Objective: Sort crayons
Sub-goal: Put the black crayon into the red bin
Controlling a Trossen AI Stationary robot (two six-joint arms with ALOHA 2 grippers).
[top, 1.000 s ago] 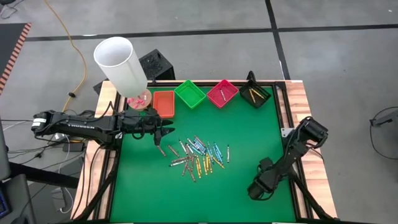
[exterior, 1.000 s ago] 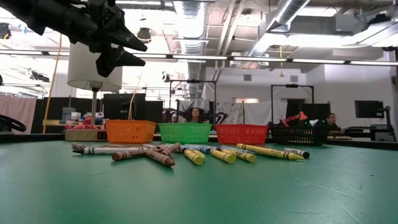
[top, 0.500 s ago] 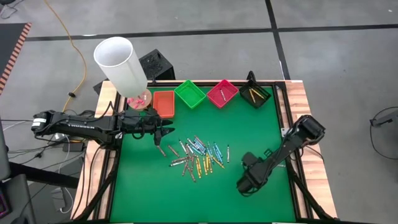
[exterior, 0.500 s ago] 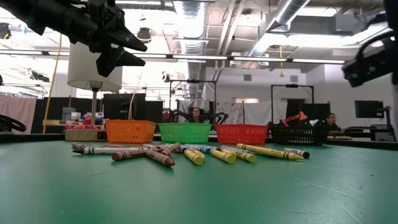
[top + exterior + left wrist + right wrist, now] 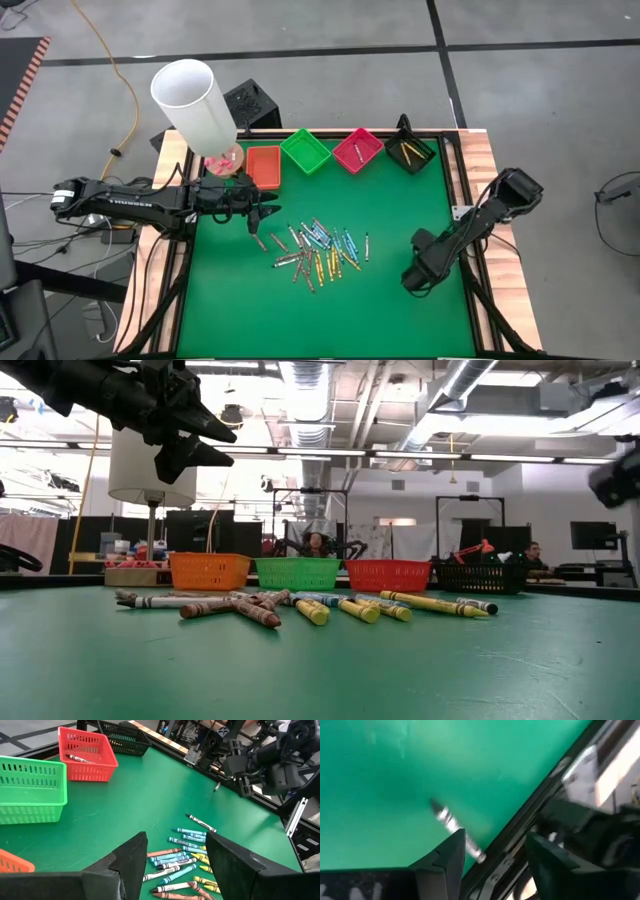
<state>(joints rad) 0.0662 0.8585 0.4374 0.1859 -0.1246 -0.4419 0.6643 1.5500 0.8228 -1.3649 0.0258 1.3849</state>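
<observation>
Green desk (image 5: 380, 300) from above: crayons (image 5: 318, 250) piled mid-desk, left gripper (image 5: 262, 218) spread just beside them, right gripper (image 5: 415, 282) near right edge. Right wrist: fingers spread over lone greyish crayon (image 5: 455, 829) by desk edge.

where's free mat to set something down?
Free: the green mat from the crayon pile to its near edge, and the strip between the pile and the trays. Crowded: mat centre with the pile, left tool beside it.
</observation>
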